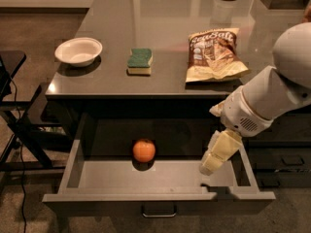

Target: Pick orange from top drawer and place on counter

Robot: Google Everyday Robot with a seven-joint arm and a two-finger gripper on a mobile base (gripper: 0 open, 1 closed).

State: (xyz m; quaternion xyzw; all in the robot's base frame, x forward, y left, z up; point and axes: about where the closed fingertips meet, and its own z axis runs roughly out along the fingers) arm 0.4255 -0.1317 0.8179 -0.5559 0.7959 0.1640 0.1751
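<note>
- The orange [144, 150] sits on the floor of the top drawer [112, 177], near its middle. It is well apart from my gripper [208, 166], off to the gripper's left as the camera sees it.
- The counter [165, 18] spreads above and behind my gripper, dark and glossy.
- My arm [272, 93] comes in from the right edge and slopes down past the counter's front edge. The wrist is bent, so my gripper points down and leftward.
- The top drawer is pulled fully out. My gripper hangs inside its right end, just beside the right wall and well above the floor. Only the orange lies in the drawer.
- My gripper is open; I see nothing in its hold.
- A chip bag [214, 55] lies flat on the counter, straight above my gripper.
- A white bowl [78, 51] stands on the counter far up-left, with nothing visible in it.
- A green sponge [140, 61] lies between the bowl and the bag.
</note>
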